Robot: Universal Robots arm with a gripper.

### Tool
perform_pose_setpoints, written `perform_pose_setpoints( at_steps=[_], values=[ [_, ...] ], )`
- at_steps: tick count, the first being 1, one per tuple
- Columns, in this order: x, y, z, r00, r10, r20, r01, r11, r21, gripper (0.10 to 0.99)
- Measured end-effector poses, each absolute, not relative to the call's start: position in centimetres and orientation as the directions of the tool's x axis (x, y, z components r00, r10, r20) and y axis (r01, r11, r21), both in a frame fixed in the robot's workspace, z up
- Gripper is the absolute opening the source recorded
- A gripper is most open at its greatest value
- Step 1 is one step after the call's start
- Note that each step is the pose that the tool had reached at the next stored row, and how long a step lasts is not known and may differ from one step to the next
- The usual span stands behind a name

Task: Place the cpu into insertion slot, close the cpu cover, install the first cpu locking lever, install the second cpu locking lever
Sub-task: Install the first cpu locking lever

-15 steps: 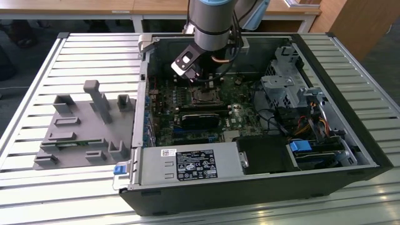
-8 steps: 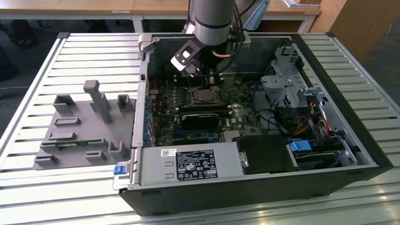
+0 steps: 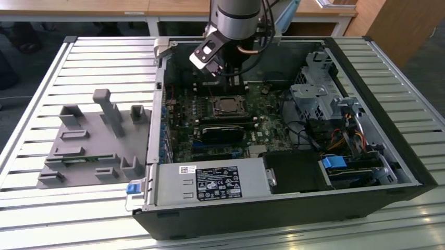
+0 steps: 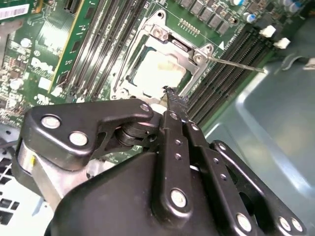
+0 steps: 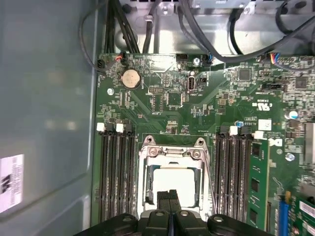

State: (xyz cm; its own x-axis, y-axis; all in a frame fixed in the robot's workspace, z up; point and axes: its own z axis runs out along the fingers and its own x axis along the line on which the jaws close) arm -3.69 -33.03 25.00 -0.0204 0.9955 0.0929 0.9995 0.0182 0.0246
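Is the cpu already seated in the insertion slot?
Yes, in the first wrist view the cpu lies flat inside the insertion slot, framed by the cpu cover.

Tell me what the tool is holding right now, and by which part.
Nothing. The tool is shut and empty, poised by the cpu cover's edge.

A grey fixture block (image 3: 90,151) lies beside the open computer case (image 3: 278,213).

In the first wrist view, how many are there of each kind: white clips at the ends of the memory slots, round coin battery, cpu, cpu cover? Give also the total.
white clips: 4
coin battery: 1
cpu: 1
cpu cover: 1
Total: 7
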Motion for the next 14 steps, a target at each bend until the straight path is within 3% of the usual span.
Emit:
perform_pose_setpoints(
  at_steps=[8, 14],
  values=[
    [-3.7, -33.0, 26.5, -0.022, 0.995, 0.093, 1.000, 0.020, 0.022, 0.106],
    [-3.7, -33.0, 26.5, -0.117, 0.989, 0.093, 0.993, 0.115, 0.022, 0.106]
  ],
)
